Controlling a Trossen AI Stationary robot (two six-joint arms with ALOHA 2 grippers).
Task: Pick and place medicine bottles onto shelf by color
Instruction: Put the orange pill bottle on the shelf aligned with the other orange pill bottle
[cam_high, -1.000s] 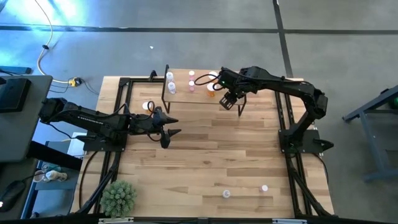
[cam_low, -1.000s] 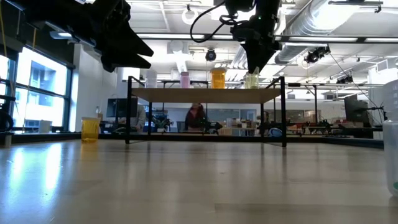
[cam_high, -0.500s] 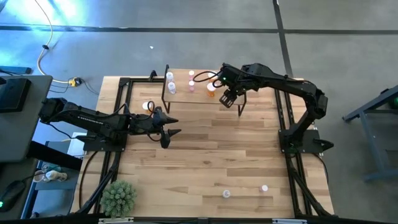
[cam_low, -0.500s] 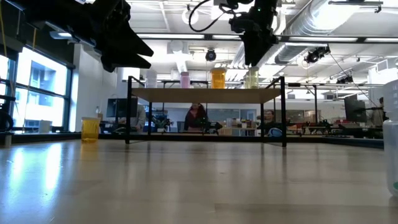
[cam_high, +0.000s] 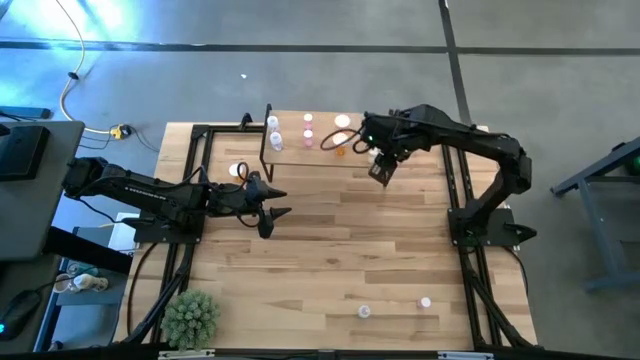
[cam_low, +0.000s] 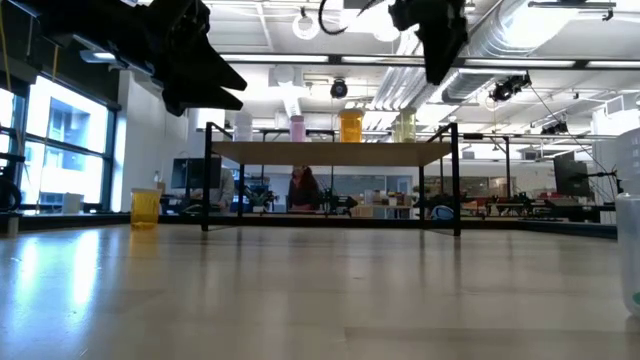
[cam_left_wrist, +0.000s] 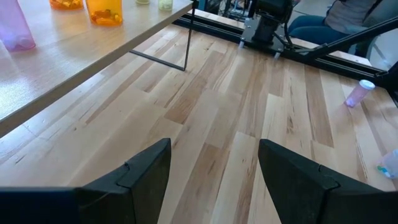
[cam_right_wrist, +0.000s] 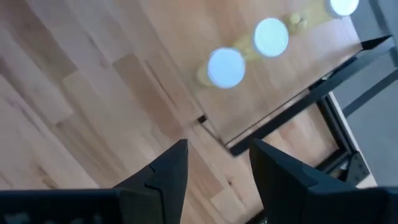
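Looking down, we see the right gripper (cam_high: 382, 172) just off the shelf's (cam_high: 322, 155) right end, fingers (cam_right_wrist: 163, 173) parted, nothing between them; left gripper (cam_high: 272, 213) hovers over the bench (cam_high: 340, 250) mid-left, parted wide, empty too; medicine bottles (cam_high: 307, 131) stand along the shelf; one yellow bottle (cam_low: 145, 208) sits on the bench left of it; two more bottles (cam_high: 364, 311) lie near the front edge.

The shelf (cam_high: 320, 140) stands at the table's (cam_high: 330, 250) far edge, bottles (cam_high: 307, 132) in a row on it (two more (cam_high: 364, 312) near the front edge); a plant ball (cam_high: 190, 317) at the front-left corner.
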